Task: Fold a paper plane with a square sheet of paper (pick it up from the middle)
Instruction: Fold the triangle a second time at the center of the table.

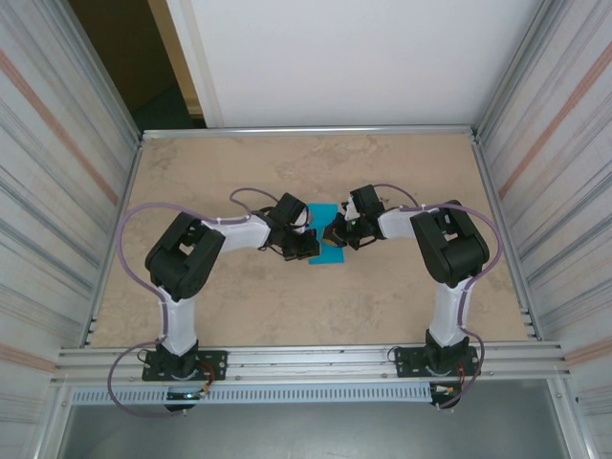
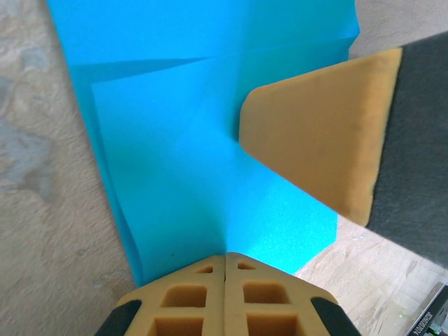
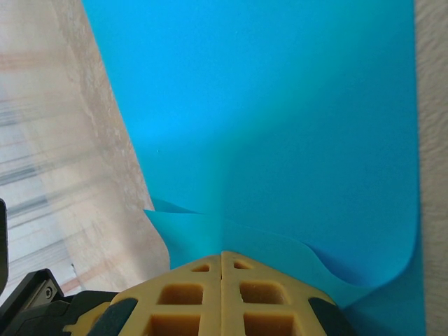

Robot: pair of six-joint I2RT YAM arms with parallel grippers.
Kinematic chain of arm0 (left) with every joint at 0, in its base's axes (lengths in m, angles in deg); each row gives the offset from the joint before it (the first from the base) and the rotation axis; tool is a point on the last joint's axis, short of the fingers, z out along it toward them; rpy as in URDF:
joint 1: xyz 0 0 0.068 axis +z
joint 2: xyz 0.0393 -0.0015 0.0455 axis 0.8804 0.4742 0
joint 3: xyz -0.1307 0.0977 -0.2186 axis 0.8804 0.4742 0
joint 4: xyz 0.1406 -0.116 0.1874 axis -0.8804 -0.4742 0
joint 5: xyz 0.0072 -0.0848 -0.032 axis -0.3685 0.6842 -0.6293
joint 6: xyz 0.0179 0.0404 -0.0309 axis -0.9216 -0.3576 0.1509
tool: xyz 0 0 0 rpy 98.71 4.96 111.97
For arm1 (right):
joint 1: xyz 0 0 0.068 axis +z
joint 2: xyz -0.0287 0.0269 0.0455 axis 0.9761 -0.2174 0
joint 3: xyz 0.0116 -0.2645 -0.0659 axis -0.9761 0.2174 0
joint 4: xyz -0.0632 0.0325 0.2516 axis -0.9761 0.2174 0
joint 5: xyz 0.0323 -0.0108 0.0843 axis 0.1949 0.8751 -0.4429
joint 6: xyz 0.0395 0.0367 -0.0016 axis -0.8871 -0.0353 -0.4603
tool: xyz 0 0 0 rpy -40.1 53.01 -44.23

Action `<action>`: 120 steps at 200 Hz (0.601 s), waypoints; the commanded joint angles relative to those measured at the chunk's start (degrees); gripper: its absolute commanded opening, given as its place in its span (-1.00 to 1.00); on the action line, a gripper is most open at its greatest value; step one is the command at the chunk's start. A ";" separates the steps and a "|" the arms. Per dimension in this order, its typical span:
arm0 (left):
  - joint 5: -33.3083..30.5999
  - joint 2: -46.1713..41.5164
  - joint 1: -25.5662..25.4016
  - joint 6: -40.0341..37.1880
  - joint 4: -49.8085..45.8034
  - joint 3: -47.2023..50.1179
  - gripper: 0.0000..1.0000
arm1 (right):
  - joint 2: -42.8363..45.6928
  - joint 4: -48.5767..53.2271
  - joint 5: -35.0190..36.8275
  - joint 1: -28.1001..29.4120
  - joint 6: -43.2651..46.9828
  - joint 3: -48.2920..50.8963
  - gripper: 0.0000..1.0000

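Note:
The square sheet of paper (image 1: 331,255) lies teal-blue and folded at the table's centre, between both arms. In the left wrist view the paper (image 2: 182,154) has diagonal creases and layered flaps. My left gripper (image 1: 304,245) is shut, its tips (image 2: 225,256) resting on the sheet's near part. My right gripper (image 1: 338,232) is also shut and faces it from the right; one of its tan fingers (image 2: 315,133) presses flat on the paper. In the right wrist view its tips (image 3: 222,253) touch a curled, slightly lifted flap of the paper (image 3: 294,126). A paper plane is out of view.
The beige table (image 1: 287,172) is fenced by aluminium rails and ribbed side walls (image 1: 57,191). A white panel (image 1: 363,57) stands behind the far edge. Purple cables loop off both arms.

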 commanded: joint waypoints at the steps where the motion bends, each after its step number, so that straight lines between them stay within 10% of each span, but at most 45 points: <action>1: 0.38 -1.74 0.65 -1.09 -3.55 2.35 -1.00 | -5.24 10.22 10.40 -0.79 0.04 2.17 -1.00; 120: -1.68 -8.97 0.65 -6.59 -11.72 6.26 -1.00 | -5.33 10.37 10.50 -0.84 -0.34 2.15 -1.00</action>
